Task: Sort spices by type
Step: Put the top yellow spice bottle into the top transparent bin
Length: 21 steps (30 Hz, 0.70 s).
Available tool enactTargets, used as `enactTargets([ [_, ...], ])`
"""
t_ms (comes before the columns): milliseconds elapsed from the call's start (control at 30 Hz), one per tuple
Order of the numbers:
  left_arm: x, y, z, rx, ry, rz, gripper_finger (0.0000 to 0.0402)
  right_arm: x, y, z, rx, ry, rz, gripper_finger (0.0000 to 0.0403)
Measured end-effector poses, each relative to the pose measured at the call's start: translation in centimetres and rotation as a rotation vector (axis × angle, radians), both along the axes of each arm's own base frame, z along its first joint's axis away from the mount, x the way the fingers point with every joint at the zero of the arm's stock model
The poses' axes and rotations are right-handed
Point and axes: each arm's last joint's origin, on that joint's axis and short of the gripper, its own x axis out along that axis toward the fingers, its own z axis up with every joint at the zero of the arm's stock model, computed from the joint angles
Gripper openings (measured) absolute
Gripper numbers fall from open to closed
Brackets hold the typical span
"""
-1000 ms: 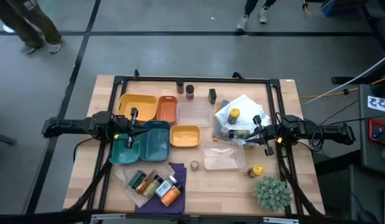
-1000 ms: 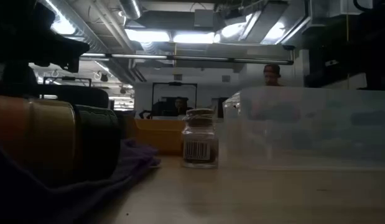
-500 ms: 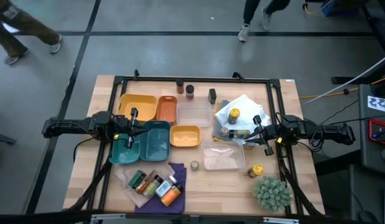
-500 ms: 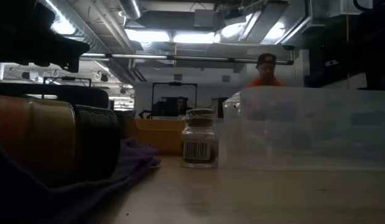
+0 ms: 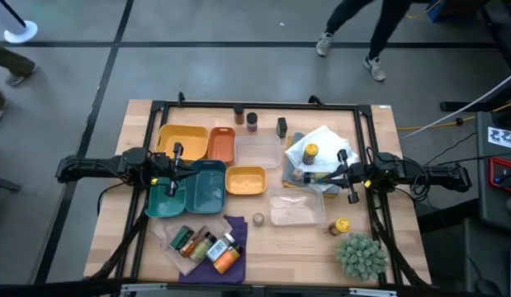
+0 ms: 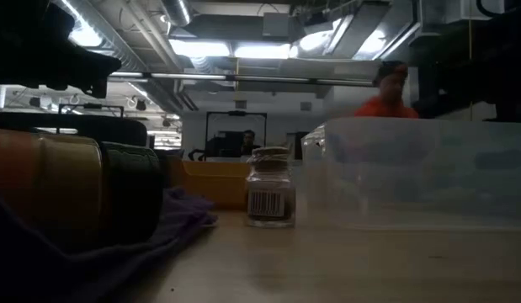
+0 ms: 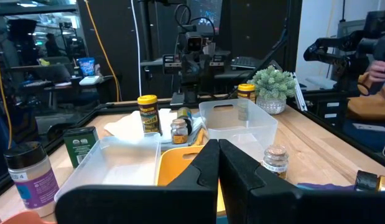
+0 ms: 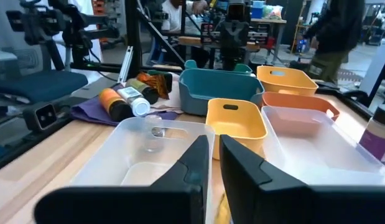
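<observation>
The spices are spread over the table. Several bottles (image 5: 207,245) lie on a purple cloth (image 5: 235,224) near the front edge, and one of them (image 6: 75,194) fills the low view's left. A small jar (image 5: 258,219) stands on the wood, and a yellow-capped jar (image 5: 342,225) stands at the right. More jars (image 5: 310,153) sit on a white cloth, and two (image 5: 252,122) stand with a small box at the far edge. My left gripper (image 5: 197,170) hovers shut over the teal tray (image 5: 207,191). My right gripper (image 5: 329,175) hovers slightly open over the white cloth's edge. Both point level and hold nothing.
Yellow (image 5: 182,140), orange (image 5: 221,144) and small yellow (image 5: 245,180) trays and two clear tubs (image 5: 257,151) (image 5: 296,206) fill the middle. A spiky green plant (image 5: 361,254) stands at the front right corner. A black frame borders the table. A person walks beyond the far edge.
My right gripper has turned a little at the wrist without leaving its place. My left gripper has kept still. No spice has moved. A person has walked toward the right behind the table.
</observation>
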Motion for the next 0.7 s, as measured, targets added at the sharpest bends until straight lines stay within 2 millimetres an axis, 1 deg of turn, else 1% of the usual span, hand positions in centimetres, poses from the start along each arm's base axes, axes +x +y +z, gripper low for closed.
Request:
enactTargets([
  [333,0.0,0.0,0.0,0.0,0.0,0.0,0.0,0.0,-0.2,0.2,0.005,-0.018,-0.082,0.0042],
  [533,0.0,0.0,0.0,0.0,0.0,0.0,0.0,0.0,-0.5,1.5,0.073,-0.144,-0.161,0.0042],
  [700,0.0,0.0,0.0,0.0,0.0,0.0,0.0,-0.1,-0.5,2.4,0.131,-0.241,-0.163,0.0042],
])
